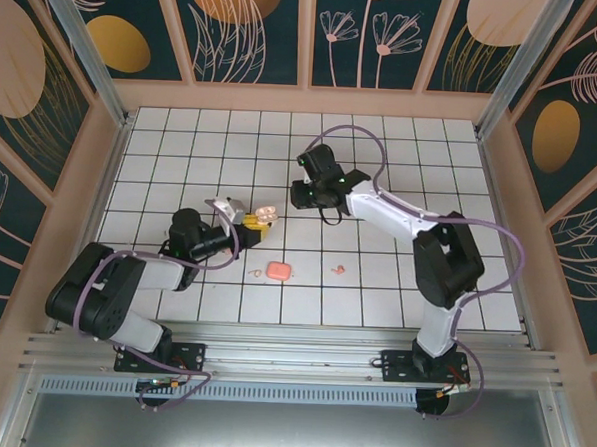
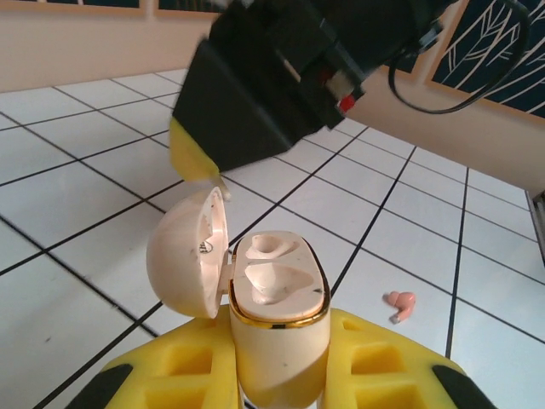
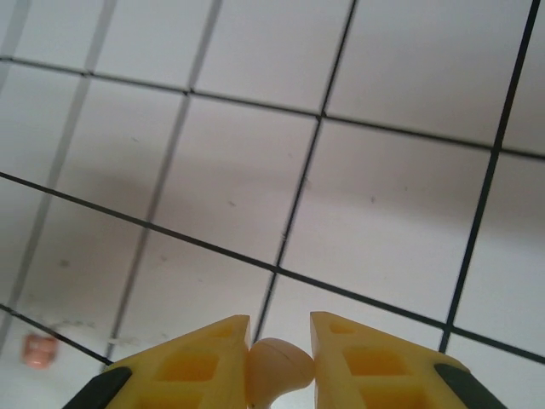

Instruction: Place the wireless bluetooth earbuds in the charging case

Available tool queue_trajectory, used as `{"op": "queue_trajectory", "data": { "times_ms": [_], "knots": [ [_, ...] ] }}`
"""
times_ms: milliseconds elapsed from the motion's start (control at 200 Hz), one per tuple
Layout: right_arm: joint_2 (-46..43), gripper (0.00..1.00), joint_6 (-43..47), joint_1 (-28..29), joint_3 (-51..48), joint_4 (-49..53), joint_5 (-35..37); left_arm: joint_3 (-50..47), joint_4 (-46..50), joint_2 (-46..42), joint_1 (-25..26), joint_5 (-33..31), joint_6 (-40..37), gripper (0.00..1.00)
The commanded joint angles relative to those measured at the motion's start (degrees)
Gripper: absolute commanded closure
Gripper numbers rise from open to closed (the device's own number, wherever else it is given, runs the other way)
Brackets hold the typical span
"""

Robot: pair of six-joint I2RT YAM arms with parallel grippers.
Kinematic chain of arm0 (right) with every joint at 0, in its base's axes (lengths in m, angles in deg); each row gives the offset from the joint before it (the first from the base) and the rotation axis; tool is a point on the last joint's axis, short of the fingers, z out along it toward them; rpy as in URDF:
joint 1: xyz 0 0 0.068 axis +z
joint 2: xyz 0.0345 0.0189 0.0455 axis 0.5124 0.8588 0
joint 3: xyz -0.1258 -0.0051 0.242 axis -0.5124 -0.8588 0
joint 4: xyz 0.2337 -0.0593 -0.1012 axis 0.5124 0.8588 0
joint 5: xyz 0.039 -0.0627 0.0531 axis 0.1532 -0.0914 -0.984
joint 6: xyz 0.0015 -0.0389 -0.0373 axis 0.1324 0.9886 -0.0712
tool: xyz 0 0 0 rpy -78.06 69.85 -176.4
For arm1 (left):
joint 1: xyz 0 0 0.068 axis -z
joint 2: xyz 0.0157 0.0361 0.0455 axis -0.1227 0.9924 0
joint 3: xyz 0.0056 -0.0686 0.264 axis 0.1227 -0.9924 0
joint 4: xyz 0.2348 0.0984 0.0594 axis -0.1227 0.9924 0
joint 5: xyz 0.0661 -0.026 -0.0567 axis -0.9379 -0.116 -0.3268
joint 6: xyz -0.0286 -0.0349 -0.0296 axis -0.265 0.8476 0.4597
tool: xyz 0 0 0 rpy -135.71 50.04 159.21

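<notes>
The cream charging case [image 2: 277,294] stands upright between the yellow fingers of my left gripper [image 2: 277,328], which is shut on it. Its lid hangs open to the left and both sockets are empty. From above, the case [image 1: 265,215] sits at the tip of the left gripper [image 1: 250,224], left of centre. My right gripper [image 3: 280,328] is shut on one cream earbud [image 3: 279,368] and hangs above the tiles. It hovers just beyond and above the case [image 1: 300,196], its black body [image 2: 272,85] looming over the open lid. A second earbud [image 1: 338,269] [image 2: 401,304] lies on the tiles to the right.
A salmon-pink rounded-square piece [image 1: 279,271] [image 3: 38,349] lies on the white grid floor near the front, with a tiny pale bit [image 1: 256,272] just left of it. Pink walls [image 1: 125,94] enclose the floor on three sides.
</notes>
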Motion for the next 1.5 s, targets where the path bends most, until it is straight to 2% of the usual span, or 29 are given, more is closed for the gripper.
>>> {"op": "queue_trajectory", "data": {
  "times_ms": [0, 175, 430, 1496],
  "knots": [
    [-6.03, 0.77, 0.65, 1.39, -4.10, -10.09, 3.16, 1.93, -6.02, 2.69, 1.94, -1.46, 2.65, 0.94],
    [-13.07, 0.77, 4.37, 4.33, -11.11, -17.93, 7.19, 2.75, -12.34, 6.46, 3.71, -2.28, 6.13, 0.94],
    [-17.57, 0.77, 6.67, 7.03, -16.67, -25.17, 7.55, 4.70, -15.94, 8.49, 4.25, -2.16, 8.76, 0.94],
    [-19.29, 0.77, 8.89, 9.06, -20.74, -27.29, 9.91, 5.85, -16.58, 3.86, 4.32, -3.96, 9.84, 0.93]
  ]
}}
